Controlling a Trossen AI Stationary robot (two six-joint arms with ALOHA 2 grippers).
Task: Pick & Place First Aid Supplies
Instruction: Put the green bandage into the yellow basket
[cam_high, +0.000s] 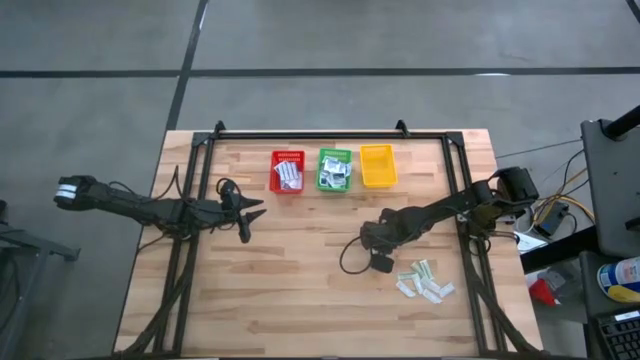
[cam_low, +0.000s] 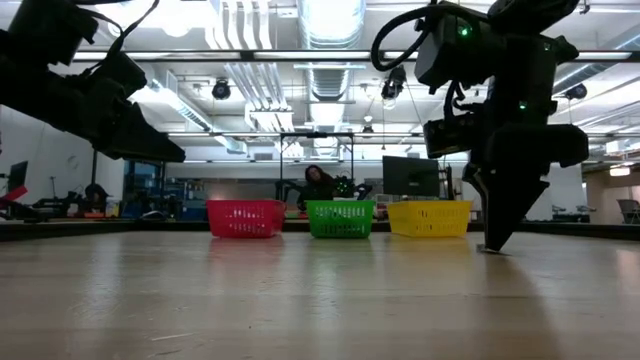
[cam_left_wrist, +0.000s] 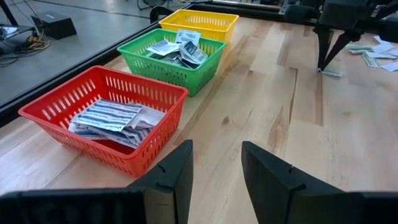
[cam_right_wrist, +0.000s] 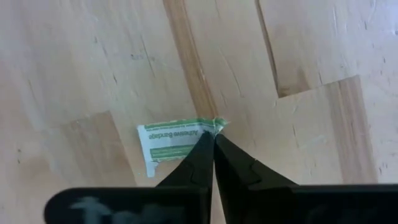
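Pale wood planks make up the tabletop (cam_high: 300, 290), and on them the right gripper (cam_right_wrist: 214, 138) is down at the surface, its fingers pinched together on the edge of a green-striped bandage strip (cam_right_wrist: 171, 142) that lies flat on the wood. This is at the right of the tabletop, just left of a loose heap of packets (cam_high: 425, 281) near the right front corner. Along the far edge stand three baskets in a row: the red basket (cam_high: 287, 171) with white, blue-striped packets inside, the green basket (cam_high: 334, 169) with small packets, and the yellow basket (cam_high: 377, 166). The left gripper (cam_left_wrist: 214, 165) hangs above the tabletop on the left, near the red basket, fingers spread and holding nothing
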